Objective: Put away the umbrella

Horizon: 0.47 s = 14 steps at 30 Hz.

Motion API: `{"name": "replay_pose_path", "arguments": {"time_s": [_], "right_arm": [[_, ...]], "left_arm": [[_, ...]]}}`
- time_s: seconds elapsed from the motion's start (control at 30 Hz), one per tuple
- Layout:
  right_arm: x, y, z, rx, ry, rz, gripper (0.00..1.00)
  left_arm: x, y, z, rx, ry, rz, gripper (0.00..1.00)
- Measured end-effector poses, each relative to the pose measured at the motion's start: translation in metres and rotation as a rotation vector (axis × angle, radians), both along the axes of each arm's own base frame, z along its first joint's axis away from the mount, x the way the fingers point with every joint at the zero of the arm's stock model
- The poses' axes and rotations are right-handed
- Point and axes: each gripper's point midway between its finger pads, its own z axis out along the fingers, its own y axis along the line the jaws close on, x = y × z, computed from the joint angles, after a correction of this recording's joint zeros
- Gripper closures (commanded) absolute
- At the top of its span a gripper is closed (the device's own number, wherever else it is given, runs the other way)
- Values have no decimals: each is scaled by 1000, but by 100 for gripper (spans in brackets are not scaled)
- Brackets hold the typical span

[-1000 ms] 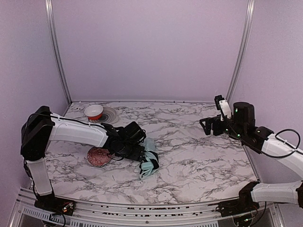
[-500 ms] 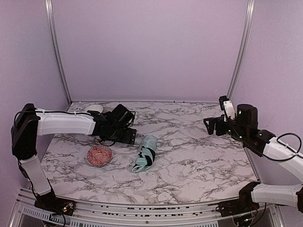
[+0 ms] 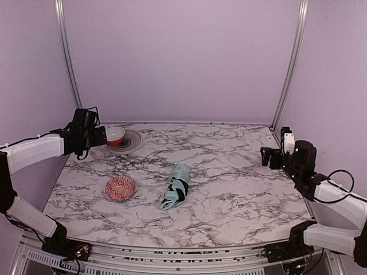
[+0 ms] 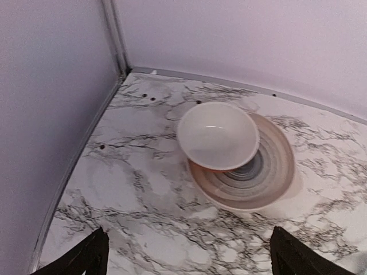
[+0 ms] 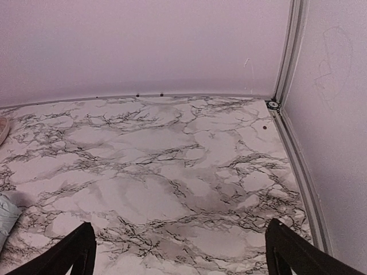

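Note:
The umbrella [image 3: 175, 186] lies folded on the marble table near the middle, pale mint-green with a black band round it. Its end shows at the left edge of the right wrist view [image 5: 6, 217]. My left gripper [image 3: 92, 136] is open and empty at the far left, raised near the left wall, well away from the umbrella. In the left wrist view its fingertips [image 4: 86, 258] stand wide apart over bare marble. My right gripper [image 3: 268, 157] is open and empty at the far right, raised. Its fingertips [image 5: 287, 249] stand wide apart in the right wrist view.
A white bowl with red outside [image 3: 114, 135] sits on a striped plate [image 3: 129, 142] at the back left, also in the left wrist view [image 4: 218, 136]. A red patterned bowl [image 3: 120, 188] lies left of the umbrella. Walls and metal rails close in the table.
My left arm has let go of the umbrella and pulled back left to the wall. The umbrella now lies still on the table. My right arm has drawn back to the right.

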Motion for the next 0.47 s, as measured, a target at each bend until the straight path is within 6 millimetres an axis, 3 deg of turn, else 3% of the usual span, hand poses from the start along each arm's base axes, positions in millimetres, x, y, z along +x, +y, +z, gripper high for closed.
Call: {"name": "replay_pose_path", "arguments": {"time_s": [0.07, 0.17, 0.33, 0.47], "right_arm": [[1, -5, 0, 10, -25, -33, 0], [0, -17, -3, 23, -53, -105, 0], [-2, -40, -6, 30, -81, -241, 0], [0, -50, -5, 42, -99, -310, 0]], "left_arm": [[-8, 41, -16, 31, -7, 95, 1], [-24, 75, -34, 59, -48, 166, 1], [-45, 109, -53, 83, -121, 245, 1], [-45, 120, -54, 96, -172, 288, 1]]}}
